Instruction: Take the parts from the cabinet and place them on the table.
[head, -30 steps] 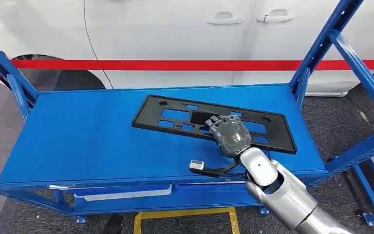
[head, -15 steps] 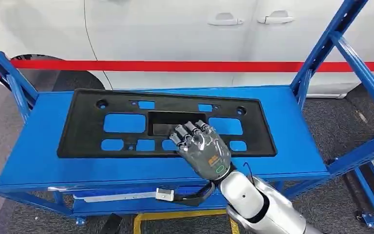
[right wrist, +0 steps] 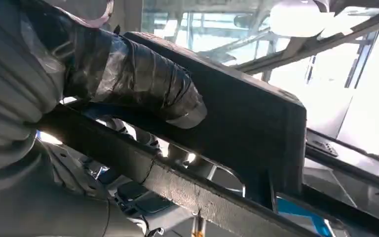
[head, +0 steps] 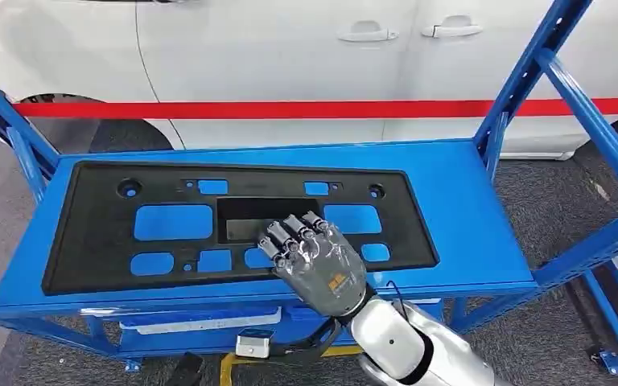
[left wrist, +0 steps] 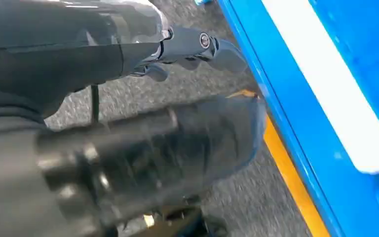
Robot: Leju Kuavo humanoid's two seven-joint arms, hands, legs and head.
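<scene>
While the right hand point(head: 319, 261) holds the near edge of the black panel point(head: 169, 221), the panel reaches left from it, above the blue shelf point(head: 467, 209). The left hand point(left wrist: 143, 158) is too blurry to tell.

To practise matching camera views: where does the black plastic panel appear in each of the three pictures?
Head view: black panel spans the blue shelf, right hand gripping its near edge.
Left wrist view: not in it.
Right wrist view: panel fills the middle, thumb across it.
Shared landmark: the right hand.

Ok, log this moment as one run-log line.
right hand: grips black panel | panel: over blue shelf | left hand: state unclear
</scene>
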